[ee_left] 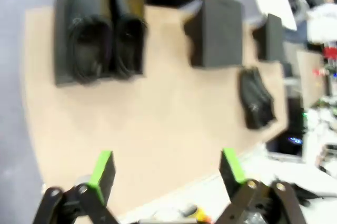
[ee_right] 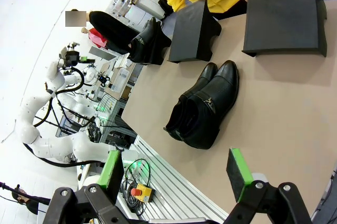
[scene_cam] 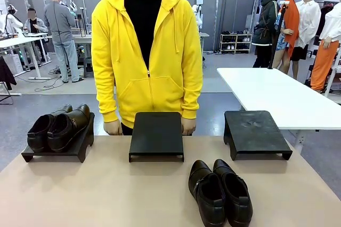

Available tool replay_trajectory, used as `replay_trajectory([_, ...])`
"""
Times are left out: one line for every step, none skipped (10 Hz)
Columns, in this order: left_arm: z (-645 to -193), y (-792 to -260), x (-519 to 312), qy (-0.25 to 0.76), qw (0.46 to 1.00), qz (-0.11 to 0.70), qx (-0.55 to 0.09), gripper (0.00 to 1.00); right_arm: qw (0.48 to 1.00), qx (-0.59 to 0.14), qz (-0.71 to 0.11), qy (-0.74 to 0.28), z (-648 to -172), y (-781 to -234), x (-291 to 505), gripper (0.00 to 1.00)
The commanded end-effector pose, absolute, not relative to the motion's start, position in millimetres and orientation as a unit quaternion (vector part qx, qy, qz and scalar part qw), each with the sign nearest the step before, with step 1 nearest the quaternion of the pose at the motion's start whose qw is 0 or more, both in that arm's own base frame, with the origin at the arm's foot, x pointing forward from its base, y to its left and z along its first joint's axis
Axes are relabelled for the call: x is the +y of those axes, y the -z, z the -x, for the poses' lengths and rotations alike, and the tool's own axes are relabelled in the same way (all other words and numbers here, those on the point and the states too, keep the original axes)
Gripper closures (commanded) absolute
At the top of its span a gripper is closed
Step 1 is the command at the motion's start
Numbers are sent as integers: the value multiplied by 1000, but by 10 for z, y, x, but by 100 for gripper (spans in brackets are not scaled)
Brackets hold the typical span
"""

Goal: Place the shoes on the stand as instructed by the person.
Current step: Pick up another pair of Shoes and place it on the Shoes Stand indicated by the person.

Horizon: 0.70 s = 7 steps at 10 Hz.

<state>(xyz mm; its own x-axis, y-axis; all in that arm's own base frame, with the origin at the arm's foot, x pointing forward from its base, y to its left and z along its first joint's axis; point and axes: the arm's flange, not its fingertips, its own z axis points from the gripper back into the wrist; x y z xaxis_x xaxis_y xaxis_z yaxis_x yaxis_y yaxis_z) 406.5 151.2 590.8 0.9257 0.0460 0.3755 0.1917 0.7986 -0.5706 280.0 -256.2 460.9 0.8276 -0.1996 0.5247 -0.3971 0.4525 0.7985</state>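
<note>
Wide open and empty: left claw [ee_left: 167, 167], right claw [ee_right: 175, 167]. One pair of shoes [ee_right: 202, 105] lies on the tabletop [ee_right: 274, 108] ahead of the right claw; other pair [ee_left: 102, 34] sits on a stand [ee_left: 62, 50] beyond the left claw

There are four black shoes in two pairs: the far-left pair [scene_cam: 58, 127] and the near pair [scene_cam: 220, 191], right of centre. Three black stands line the far side of one tan table [scene_cam: 106, 195]: the left stand [scene_cam: 56, 152], the middle stand [scene_cam: 156, 134] and the right stand [scene_cam: 256, 131]. One of the three carries shoes. One person [scene_cam: 146, 51] in a yellow hoodie stands at the far side and shows two hands, one hand [scene_cam: 113, 127] left of the middle stand and the other hand [scene_cam: 188, 126] right of it. There are two grippers, the left gripper [ee_left: 167, 161] and the right gripper [ee_right: 174, 161], each with two green pads.
</note>
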Motion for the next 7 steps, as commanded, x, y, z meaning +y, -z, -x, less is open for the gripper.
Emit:
replay_trajectory([-3763,-5753,2003,44,885,440,-148,0,797,-296,-522,-67,-2794,-4616,-2565,0])
replay_trajectory([-3548,-5595,2237,47,847,506,-159,0,797,-296,-522,-67,-2794,-4616,-2565,0])
replay_trajectory([-3400,-5344,2428,39,798,576,-172,0,797,-296,-522,-67,-2794,-4616,-2565,0])
replay_trajectory([-3294,-5008,2548,27,791,592,-155,0,797,-296,-522,-67,-2794,-4616,-2565,0])
replay_trajectory([-3278,-4846,2615,35,776,614,-144,0,797,-296,-522,-67,-2794,-4616,-2565,0])
replay_trajectory([-3301,-4760,2670,45,760,631,-146,0,797,-296,-522,-67,-2794,-4616,-2565,0])
replay_trajectory([-3307,-4709,2713,46,756,636,-151,0,797,-296,-522,-67,-2794,-4616,-2565,0])
